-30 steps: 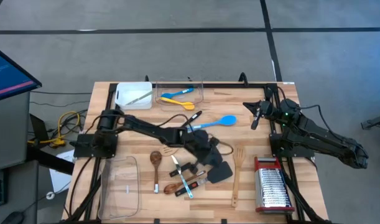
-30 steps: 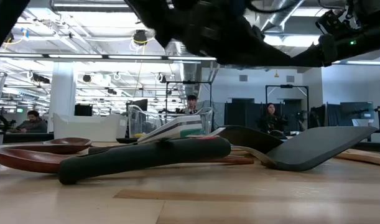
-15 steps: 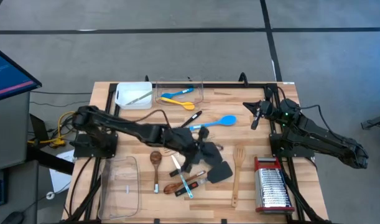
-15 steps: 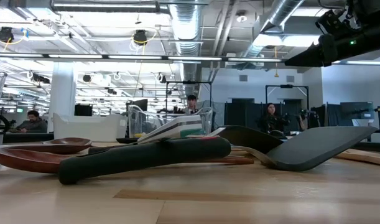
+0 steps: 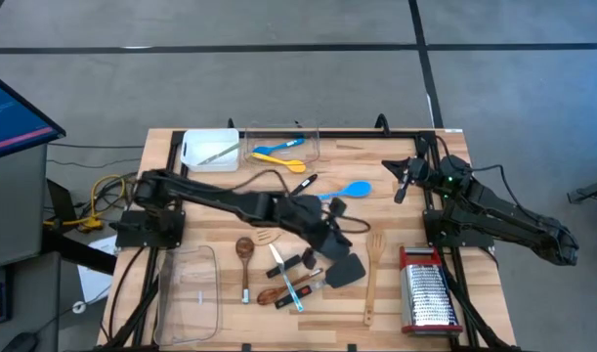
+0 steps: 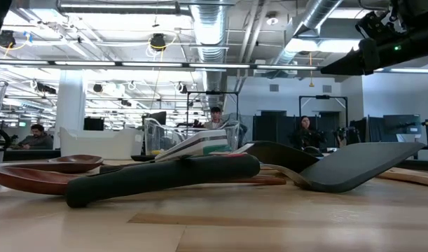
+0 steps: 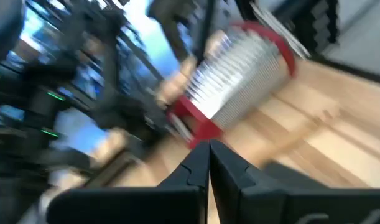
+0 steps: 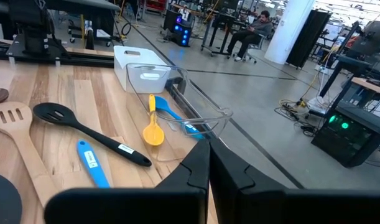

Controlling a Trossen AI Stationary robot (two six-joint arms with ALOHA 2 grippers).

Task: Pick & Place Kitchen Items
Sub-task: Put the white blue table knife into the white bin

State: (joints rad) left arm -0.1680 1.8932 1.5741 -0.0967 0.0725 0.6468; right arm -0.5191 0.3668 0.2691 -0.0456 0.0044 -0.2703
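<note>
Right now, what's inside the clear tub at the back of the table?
The clear tub holds a yellow spoon and a blue spoon, side by side. Nothing else shows through its walls; neither end effector is near it.

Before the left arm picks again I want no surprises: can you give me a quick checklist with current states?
1. Left gripper shut and empty: ok.
2. Left gripper open for a pick: not ok.
3. Left gripper over the utensil pile: ok, near the black spatula heads.
4. Right gripper parked clear at its side: ok.
5. Clear tub already holds two spoons: ok.
6. Grater apart from the pile: ok.
</note>
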